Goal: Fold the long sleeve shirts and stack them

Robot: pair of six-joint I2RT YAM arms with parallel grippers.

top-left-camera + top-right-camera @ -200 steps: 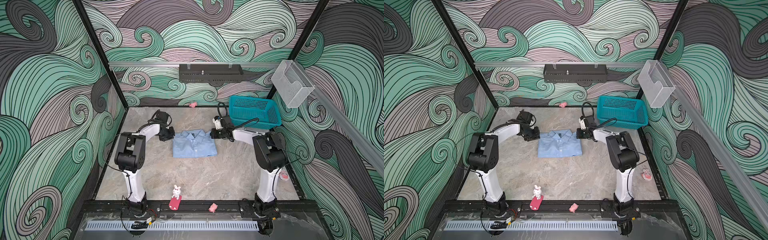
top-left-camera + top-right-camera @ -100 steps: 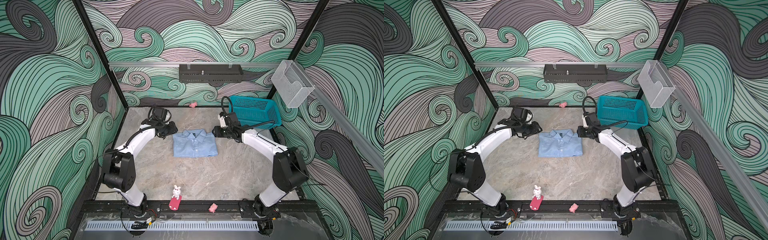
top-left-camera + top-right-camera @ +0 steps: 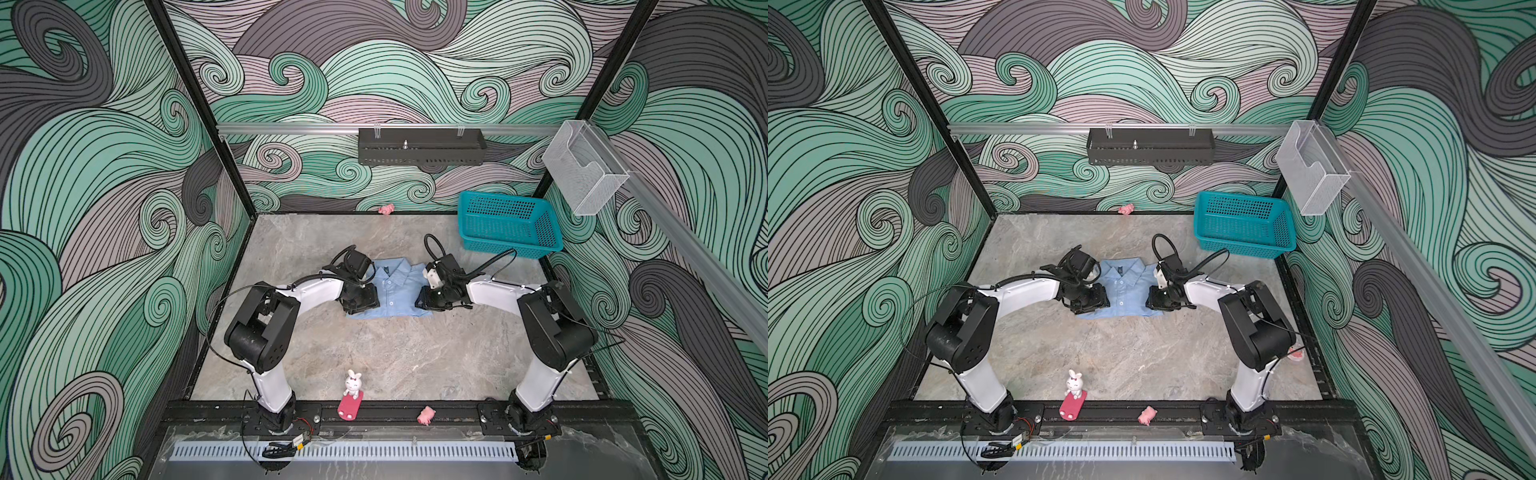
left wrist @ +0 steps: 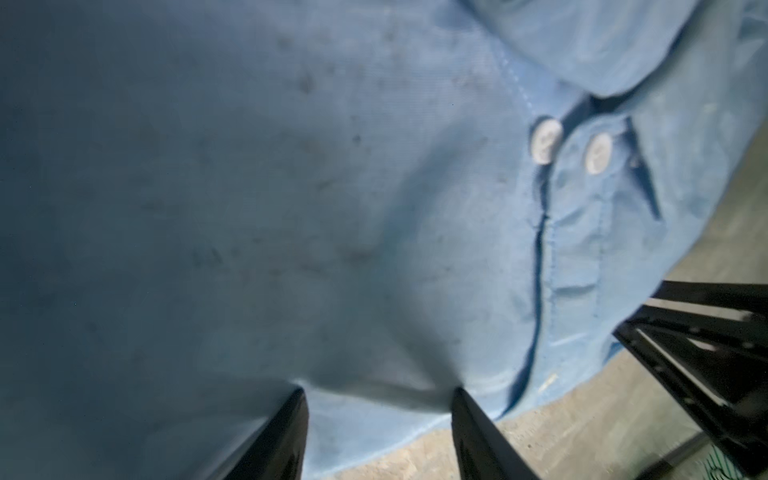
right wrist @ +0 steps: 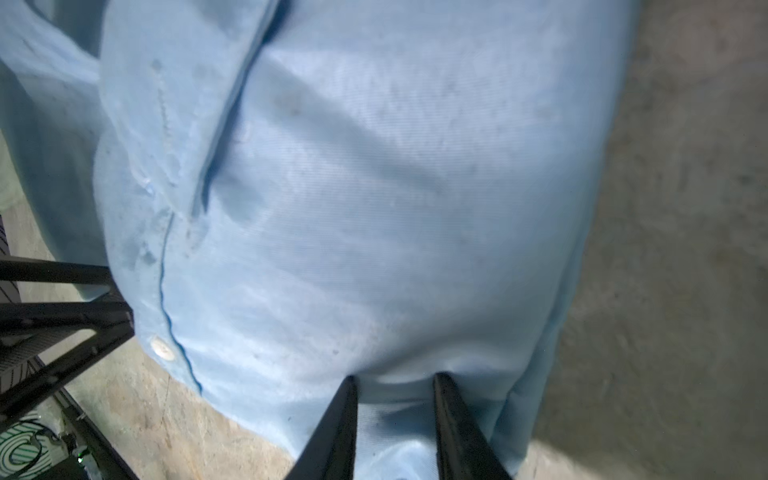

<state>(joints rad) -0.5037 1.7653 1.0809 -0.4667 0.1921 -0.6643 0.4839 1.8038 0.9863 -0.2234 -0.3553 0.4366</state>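
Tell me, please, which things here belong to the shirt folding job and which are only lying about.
For the job:
light blue shirt; left gripper and right gripper, both with fingertips down on it.

Lying about:
teal basket; bunny figure; front pink toy; rear pink toy; clear box; black tray.

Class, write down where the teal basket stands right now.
In both top views the teal basket stands in the table's far right corner, beyond the blue shirt.
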